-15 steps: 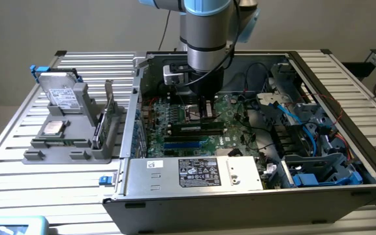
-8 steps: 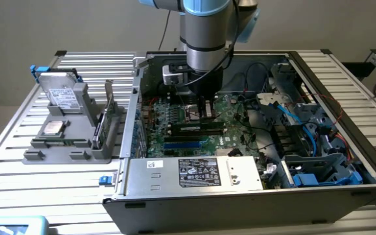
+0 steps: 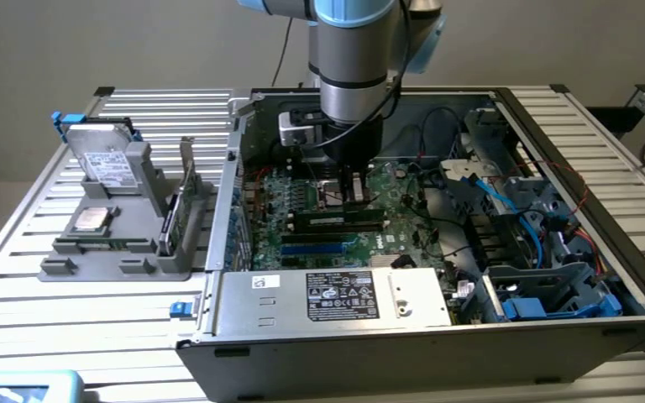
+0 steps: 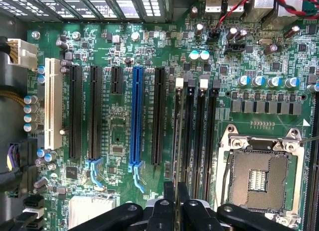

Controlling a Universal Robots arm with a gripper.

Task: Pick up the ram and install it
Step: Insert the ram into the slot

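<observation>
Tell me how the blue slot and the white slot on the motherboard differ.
Colour: the blue slot is bright blue, the white slot cream-white.
Place: the white slot lies at the board's edge beside the cables; the blue slot sits between black slots.
End: the blue slot carries a blue latch; the white slot shows none.
Both are empty and run parallel.

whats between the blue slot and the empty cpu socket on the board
Wrist view: a black expansion slot next to the blue slot, then four memory slots reaching toward the cpu socket.
</observation>
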